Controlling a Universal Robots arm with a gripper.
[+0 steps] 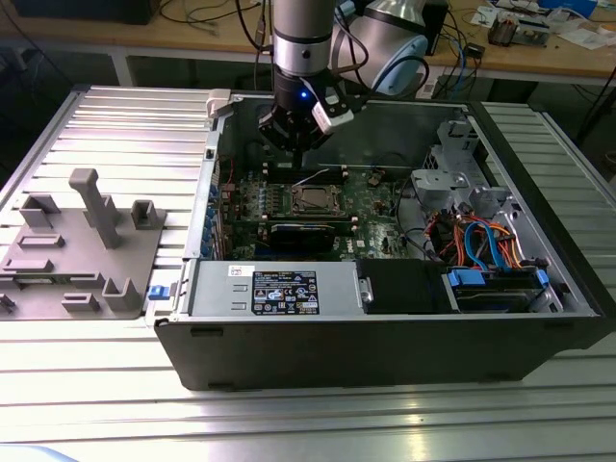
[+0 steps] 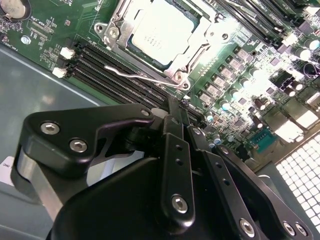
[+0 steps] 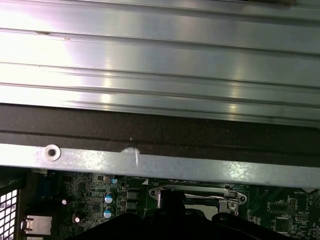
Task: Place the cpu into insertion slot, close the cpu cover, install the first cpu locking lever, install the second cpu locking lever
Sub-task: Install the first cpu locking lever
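Note:
The cpu [image 2: 159, 29] lies in the insertion slot [image 1: 313, 200] of the green motherboard, its silver top showing through the window of the cpu cover [image 2: 201, 41], which lies flat over it. One thin wire locking lever [image 2: 145, 77] runs along a side of the socket and, in the exterior view, the lever [image 1: 309, 179] slants up free of the board. My gripper [image 1: 293, 137] hangs above the board just behind the socket. In the second wrist view the gripper [image 2: 179, 107] has its black fingers [image 2: 175, 150] together with nothing between them.
The open computer case [image 1: 385, 346] holds a power supply [image 1: 279, 289] at the front, a drive cage and coloured cables [image 1: 481, 241] on the exterior view's right. A grey parts fixture [image 1: 82, 250] sits on the slatted table outside. The case's metal rim [image 3: 150, 162] is well behind the socket.

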